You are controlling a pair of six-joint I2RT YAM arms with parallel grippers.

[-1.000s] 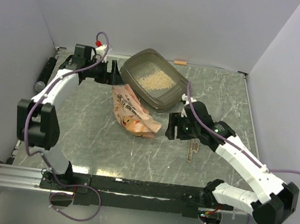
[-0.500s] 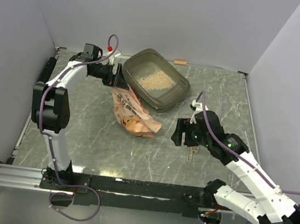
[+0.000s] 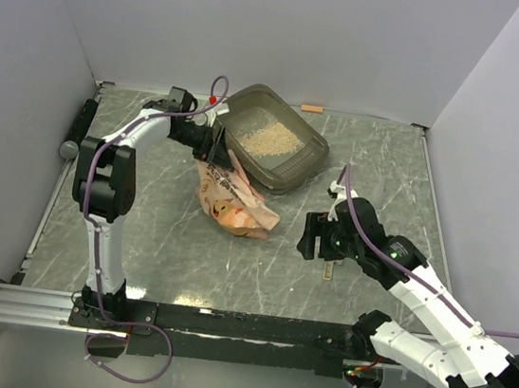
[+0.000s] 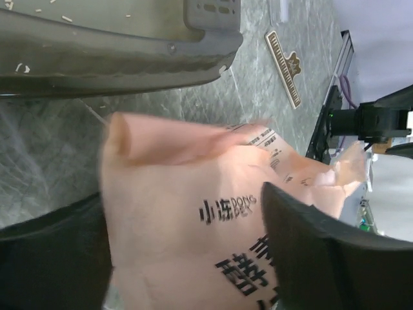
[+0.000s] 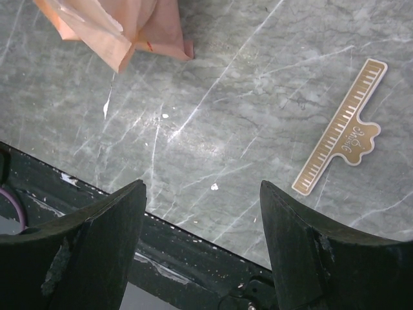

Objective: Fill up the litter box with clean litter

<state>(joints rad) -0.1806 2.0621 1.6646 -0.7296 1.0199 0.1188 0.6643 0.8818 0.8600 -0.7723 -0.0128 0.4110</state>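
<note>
The grey-brown litter box (image 3: pixel 281 176) stands at the back centre with a patch of pale tan litter (image 3: pixel 269 138) inside; its wall shows in the left wrist view (image 4: pixel 116 58). The pink litter bag (image 3: pixel 231 195) lies on the table against the box's near-left side. My left gripper (image 3: pixel 216 145) is open, its fingers on either side of the bag's upper end (image 4: pixel 181 219), which fills the gap between them. My right gripper (image 3: pixel 309 236) is open and empty, above bare table right of the bag; a bag corner (image 5: pixel 129 19) shows at the top of its view.
A tan comb-edged clip (image 3: pixel 329 261) lies flat just right of my right gripper, also in the right wrist view (image 5: pixel 342 152). A black cylinder (image 3: pixel 79 127) lies along the left wall. A small tan piece (image 3: pixel 311 108) sits at the back wall. A black rail (image 3: pixel 223 323) runs along the front edge.
My left gripper moved slightly right and down from just above the bag's upper end to around it. My right gripper drew back from the box's near corner toward the near side.
</note>
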